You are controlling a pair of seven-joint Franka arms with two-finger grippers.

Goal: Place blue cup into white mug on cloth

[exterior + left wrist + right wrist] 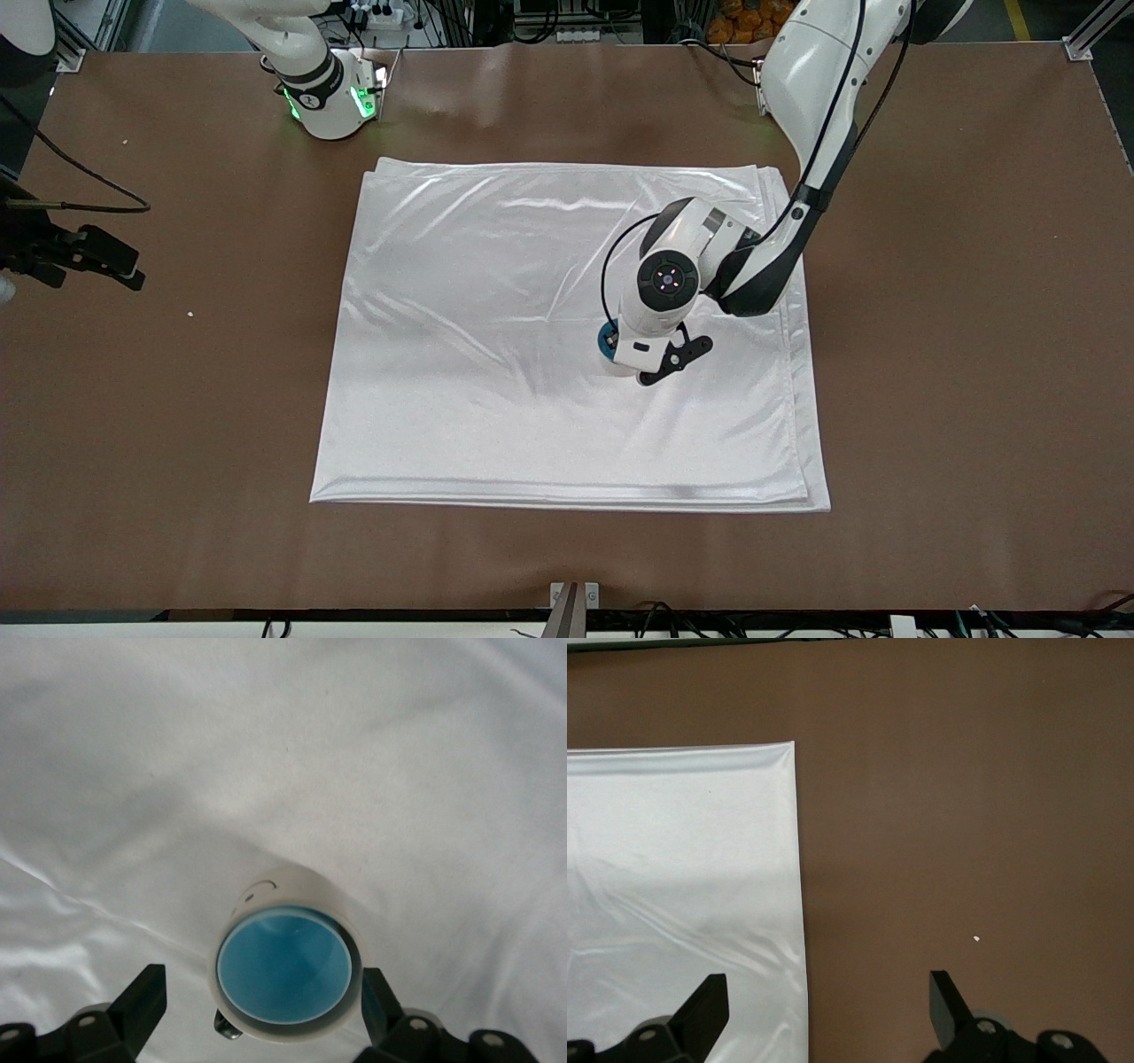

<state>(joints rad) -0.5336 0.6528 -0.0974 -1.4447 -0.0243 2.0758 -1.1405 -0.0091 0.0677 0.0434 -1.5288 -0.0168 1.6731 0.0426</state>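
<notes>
The white mug stands upright on the cloth, its dotted face showing on the side. The blue cup sits inside it, and the bright blue inside fills the mug's mouth. In the front view only a sliver of the blue cup shows beside the left hand. My left gripper hovers right over the mug, open, with one finger on each side and touching neither. My right gripper waits open and empty over the bare table at the right arm's end.
The cloth covers the middle of the brown table. Its edge toward the right arm's end runs under the right wrist camera. A small white speck lies on the table there.
</notes>
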